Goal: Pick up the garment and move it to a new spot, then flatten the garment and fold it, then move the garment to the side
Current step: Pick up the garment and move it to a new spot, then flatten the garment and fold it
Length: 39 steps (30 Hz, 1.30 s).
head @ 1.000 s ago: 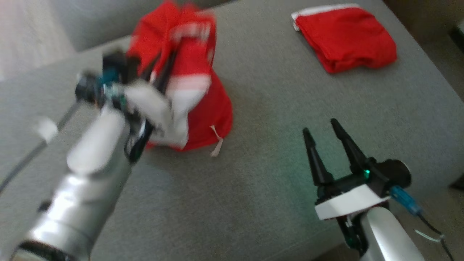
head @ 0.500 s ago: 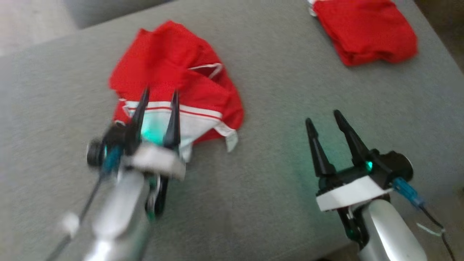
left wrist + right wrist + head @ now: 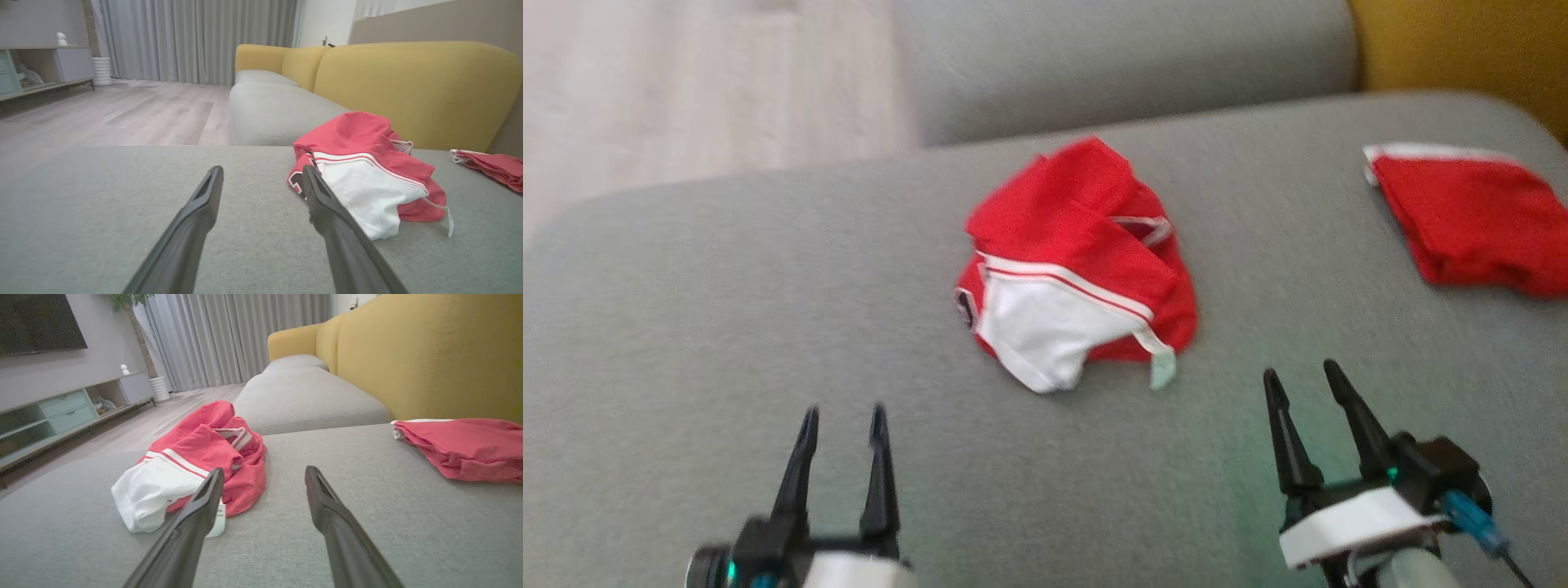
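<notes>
The garment (image 3: 1078, 261) lies crumpled on the seat (image 3: 686, 310), ahead of both claws and between them. It is forward-right of the left claw (image 3: 843, 408) and forward-left of the right claw (image 3: 1300, 371), and it touches neither. Both claws are spread and hold nothing, low over the seat. I judge the garment is at its new spot, and the claws stand one at each side so they can take its edges for flattening. A folded red piece (image 3: 1470, 220) lies beyond the right claw, to its right, probably put aside.
</notes>
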Tool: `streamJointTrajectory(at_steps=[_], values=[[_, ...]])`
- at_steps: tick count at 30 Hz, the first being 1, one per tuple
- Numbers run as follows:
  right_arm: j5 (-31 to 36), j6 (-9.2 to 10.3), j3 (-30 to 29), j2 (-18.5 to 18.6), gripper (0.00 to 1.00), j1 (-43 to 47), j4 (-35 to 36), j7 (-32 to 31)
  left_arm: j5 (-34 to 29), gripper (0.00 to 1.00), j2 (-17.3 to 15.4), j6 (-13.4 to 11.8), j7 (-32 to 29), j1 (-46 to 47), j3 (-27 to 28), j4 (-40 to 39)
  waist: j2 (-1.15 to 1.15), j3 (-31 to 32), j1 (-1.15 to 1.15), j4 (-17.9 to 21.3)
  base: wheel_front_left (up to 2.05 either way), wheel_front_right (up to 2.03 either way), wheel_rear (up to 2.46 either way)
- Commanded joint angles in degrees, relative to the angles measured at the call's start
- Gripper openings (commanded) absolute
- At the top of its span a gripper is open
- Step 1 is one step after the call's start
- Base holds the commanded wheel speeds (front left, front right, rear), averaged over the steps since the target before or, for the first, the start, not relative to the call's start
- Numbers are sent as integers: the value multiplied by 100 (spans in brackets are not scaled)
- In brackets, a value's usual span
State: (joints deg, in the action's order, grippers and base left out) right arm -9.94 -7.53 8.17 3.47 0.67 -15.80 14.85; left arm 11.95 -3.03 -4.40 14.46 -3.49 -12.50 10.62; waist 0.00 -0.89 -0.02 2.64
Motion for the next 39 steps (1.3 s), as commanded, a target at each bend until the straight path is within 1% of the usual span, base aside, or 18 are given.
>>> streamJointTrajectory(at_steps=[1, 8, 17, 32, 39], values=[[-34, 4, 89, 4, 100, -82, 190, 15, -24, 100, 11, -46, 53, 91, 220, -228, 0, 400, 2, -399, 0, 0, 0], [-48, 4, -151, -24, 100, 252, 361, 15, -90, 100, 14, -225, 53, -376, 207, -546, 0, 542, 2, -627, 0, 0, 0], [25, 4, -236, -48, 100, 322, 389, 15, -223, 100, 14, -238, 53, -419, 80, -579, 0, 504, 2, -737, 0, 0, 0], [31, 4, -169, -57, 100, 305, 335, 15, -279, 100, 15, -272, 53, -417, 109, -550, 0, 440, 2, -729, 0, 0, 0], [13, 4, -59, -58, 100, 246, 328, 15, -360, 100, 15, -268, 53, -370, 32, -571, 0, 358, 2, -595, 0, 0, 0]])
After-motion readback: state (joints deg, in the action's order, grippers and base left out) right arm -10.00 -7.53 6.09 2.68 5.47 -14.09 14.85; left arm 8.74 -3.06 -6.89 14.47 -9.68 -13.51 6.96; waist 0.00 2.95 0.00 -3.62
